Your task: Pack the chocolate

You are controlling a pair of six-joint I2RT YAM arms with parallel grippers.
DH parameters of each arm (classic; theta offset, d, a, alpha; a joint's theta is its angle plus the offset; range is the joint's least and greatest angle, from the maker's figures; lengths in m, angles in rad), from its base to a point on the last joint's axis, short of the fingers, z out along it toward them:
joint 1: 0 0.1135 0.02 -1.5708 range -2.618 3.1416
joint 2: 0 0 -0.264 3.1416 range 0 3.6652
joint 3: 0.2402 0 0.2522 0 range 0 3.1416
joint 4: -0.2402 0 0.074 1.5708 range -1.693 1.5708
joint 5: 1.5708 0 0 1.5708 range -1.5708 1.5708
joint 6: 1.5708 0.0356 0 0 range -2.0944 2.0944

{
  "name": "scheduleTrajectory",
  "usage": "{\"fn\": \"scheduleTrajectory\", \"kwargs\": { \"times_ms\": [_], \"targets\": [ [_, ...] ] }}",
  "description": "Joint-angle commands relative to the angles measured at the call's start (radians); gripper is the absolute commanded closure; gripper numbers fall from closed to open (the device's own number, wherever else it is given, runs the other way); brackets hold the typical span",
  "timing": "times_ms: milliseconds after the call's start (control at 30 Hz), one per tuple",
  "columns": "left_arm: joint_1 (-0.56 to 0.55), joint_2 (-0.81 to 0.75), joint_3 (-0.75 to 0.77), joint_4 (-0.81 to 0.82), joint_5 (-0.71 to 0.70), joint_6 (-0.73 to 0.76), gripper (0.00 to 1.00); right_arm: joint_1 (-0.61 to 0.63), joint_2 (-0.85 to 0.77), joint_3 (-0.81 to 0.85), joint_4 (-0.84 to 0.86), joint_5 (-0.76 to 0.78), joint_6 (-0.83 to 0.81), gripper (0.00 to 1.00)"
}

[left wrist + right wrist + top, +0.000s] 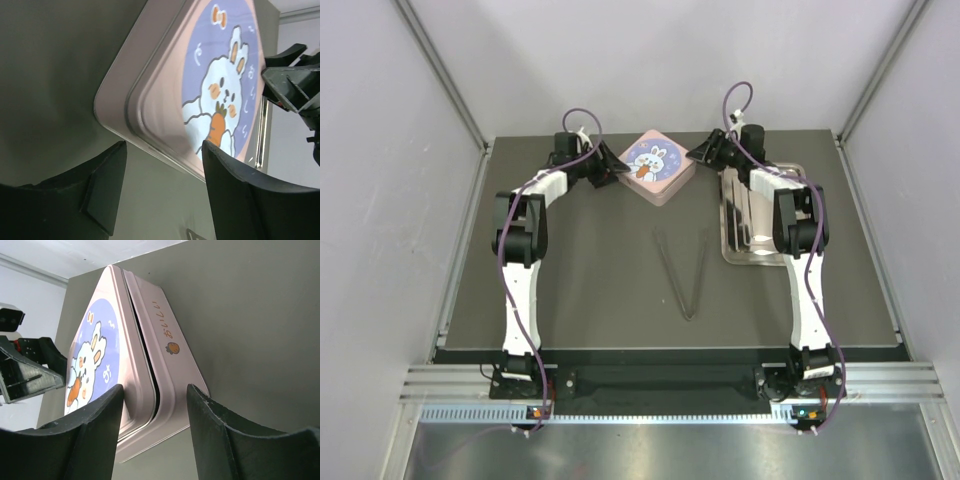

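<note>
No chocolate shows in any view. The pink square box with the rabbit picture (pixel 658 167) sits at the back middle of the table with its lid on. A dark seam between lid and base shows in the right wrist view (pixel 150 355). My left gripper (pixel 611 172) is open at the box's left corner, which lies just ahead of its fingers in the left wrist view (pixel 165 165). My right gripper (pixel 704 151) is open at the box's right corner (pixel 155 400). Neither holds anything.
A metal tray (pixel 762 250) lies at the right under my right arm, and its rim shows in the left wrist view (pixel 262 135). Metal tongs (pixel 685 275) lie open in a V on the dark mat in the middle.
</note>
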Motion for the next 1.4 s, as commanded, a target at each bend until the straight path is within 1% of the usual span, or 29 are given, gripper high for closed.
{"fn": "scheduleTrajectory", "kwargs": {
  "times_ms": [0,133,267,567,767,900,967,1000,1033,1067,1100,1133,1367],
  "targets": [
    [-0.002,-0.027,0.032,-0.055,-0.045,0.057,0.32,0.009,-0.075,0.001,0.009,0.016,-0.041,0.47],
    [-0.002,-0.047,0.032,-0.091,-0.080,0.080,0.30,0.009,-0.075,0.001,0.000,0.021,-0.046,0.51],
    [-0.002,-0.063,0.024,-0.082,-0.076,0.075,0.30,0.004,-0.080,0.000,-0.008,0.028,-0.051,0.56],
    [-0.003,-0.070,0.036,-0.050,-0.054,0.044,0.32,-0.001,-0.086,-0.040,-0.011,0.047,-0.066,0.63],
    [-0.002,-0.089,0.030,-0.045,-0.076,0.026,0.34,-0.004,-0.080,-0.074,-0.008,0.057,-0.071,0.68],
    [-0.002,-0.119,0.027,-0.055,-0.122,0.029,0.34,-0.007,-0.086,-0.103,0.004,0.057,-0.071,0.68],
    [-0.002,-0.123,0.038,-0.049,-0.136,0.032,0.35,-0.007,-0.095,-0.120,0.012,0.054,-0.072,0.66],
    [-0.002,-0.113,0.045,-0.049,-0.134,0.032,0.36,-0.007,-0.098,-0.127,0.018,0.053,-0.072,0.64],
    [-0.002,-0.095,0.065,-0.053,-0.120,0.029,0.40,-0.007,-0.106,-0.140,0.027,0.053,-0.069,0.62],
    [-0.002,-0.095,0.078,-0.055,-0.110,0.029,0.40,-0.007,-0.108,-0.146,0.032,0.053,-0.069,0.62],
    [-0.002,-0.077,0.087,-0.055,-0.096,0.018,0.43,-0.007,-0.111,-0.151,0.038,0.053,-0.063,0.62],
    [-0.002,-0.069,0.095,-0.052,-0.074,0.012,0.44,-0.007,-0.115,-0.157,0.041,0.053,-0.063,0.62],
    [-0.008,-0.046,0.092,-0.027,-0.050,0.004,0.45,-0.007,-0.131,-0.187,0.061,0.042,-0.063,0.62]
  ]
}}
